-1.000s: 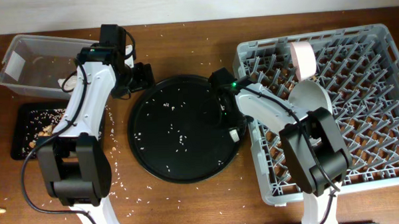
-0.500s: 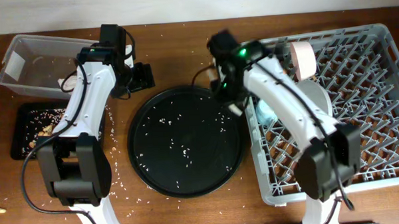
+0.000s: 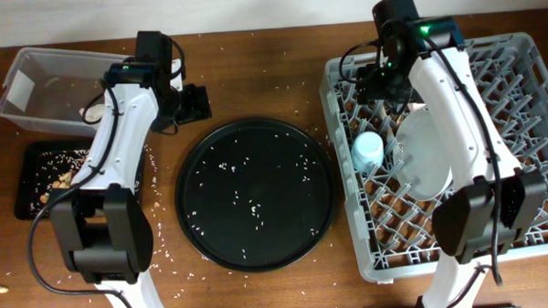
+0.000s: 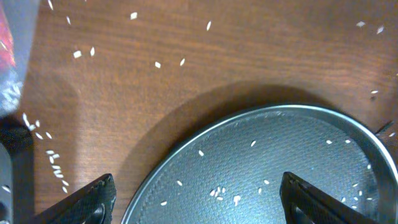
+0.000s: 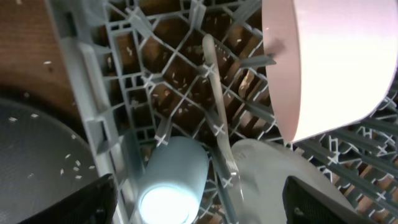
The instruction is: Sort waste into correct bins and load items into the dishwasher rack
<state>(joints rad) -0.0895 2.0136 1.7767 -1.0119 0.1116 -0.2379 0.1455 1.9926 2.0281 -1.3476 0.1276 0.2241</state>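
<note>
Since the right gripper (image 5: 200, 202) was lifted from the large round black tray (image 3: 180, 189) to above the large square grey plastic dishwasher rack (image 3: 527, 72), the small light blue cup (image 3: 367, 151) is found lying among the pegs, beside the pale grey-white round plate (image 3: 429, 158). Its jaws are spread and empty, as are the left gripper's (image 4: 199, 199), held over the tray's rim. Loose white rice (image 3: 253, 208) is judged still uncleared.
</note>
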